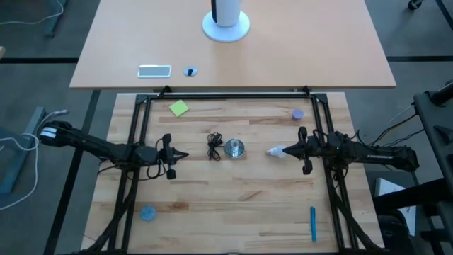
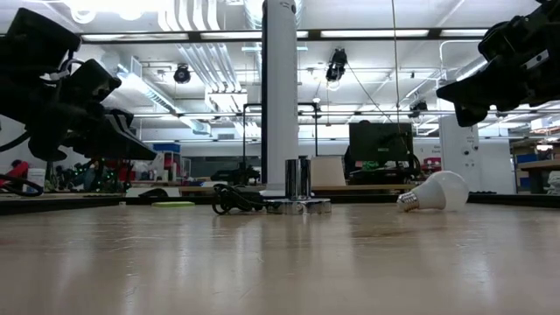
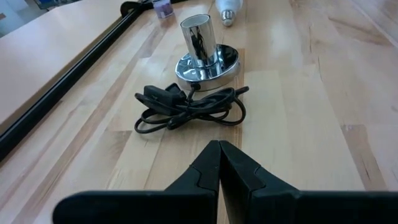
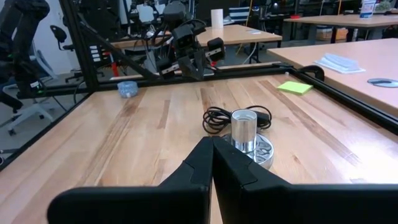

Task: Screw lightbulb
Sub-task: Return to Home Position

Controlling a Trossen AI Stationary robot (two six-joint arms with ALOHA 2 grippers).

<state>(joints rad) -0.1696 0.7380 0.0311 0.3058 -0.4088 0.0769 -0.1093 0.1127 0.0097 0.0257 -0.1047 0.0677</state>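
The lightbulb (image 1: 275,151) lies on its side on the wooden table, right of the shiny silver socket base (image 1: 234,148). Its narrow base points toward the socket. It also shows in the low view (image 2: 440,192) and far off in the left wrist view (image 3: 229,9). The socket stands upright with its black cord (image 1: 214,148) bundled on its left. My right gripper (image 1: 287,150) is shut and hovers above the bulb's rounded end (image 2: 458,93), touching nothing. My left gripper (image 1: 185,154) is shut, left of the cord and above the table (image 3: 219,145).
A green note (image 1: 179,108) and a purple disc (image 1: 297,113) lie near the far rail. A blue disc (image 1: 147,212) lies at the near left and a blue pen (image 1: 313,223) at the near right. Black frame rails (image 1: 226,96) border the work area.
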